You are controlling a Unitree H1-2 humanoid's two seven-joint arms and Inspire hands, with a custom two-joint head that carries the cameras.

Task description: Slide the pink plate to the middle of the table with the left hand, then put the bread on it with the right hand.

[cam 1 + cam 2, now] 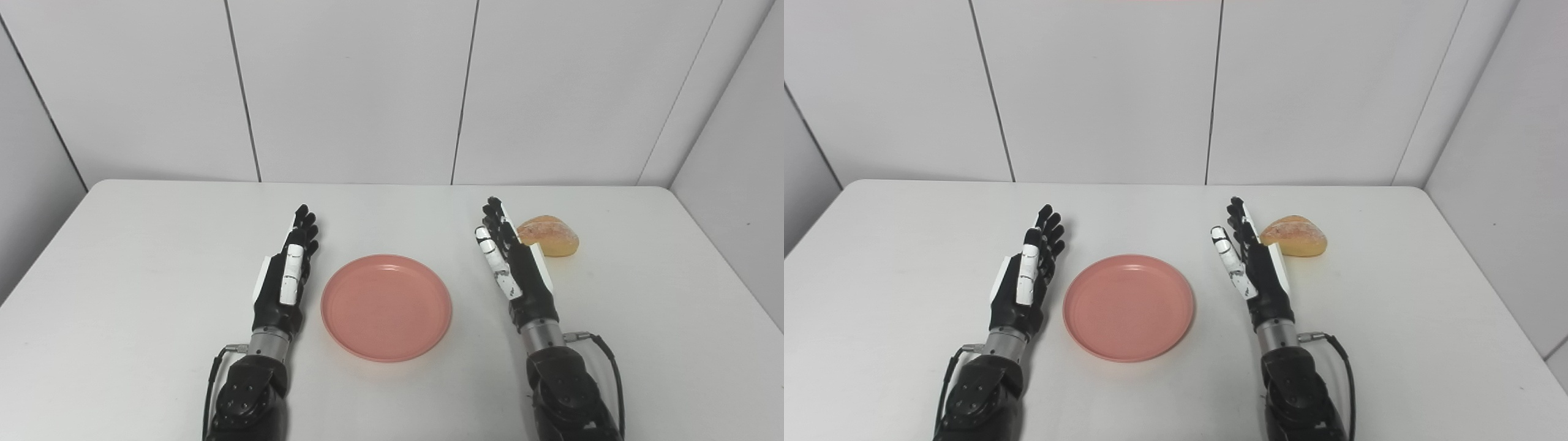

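Note:
A round pink plate (386, 306) lies flat on the white table (135, 257), between my two hands and with nothing on it. My left hand (286, 269) stands edge-up just left of the plate, open, fingers straight and pointing away, a small gap from the rim. My right hand (511, 260) is open too, fingers stretched forward, to the right of the plate. A golden-brown bread roll (549, 234) rests on the table just right of and slightly beyond the right hand's fingers, close to the back of the hand; I cannot tell if they touch.
White wall panels (355, 92) rise behind the table's far edge. The table's right edge (723, 257) runs near an angled side wall. Black cables trail from both wrists near the bottom of the picture.

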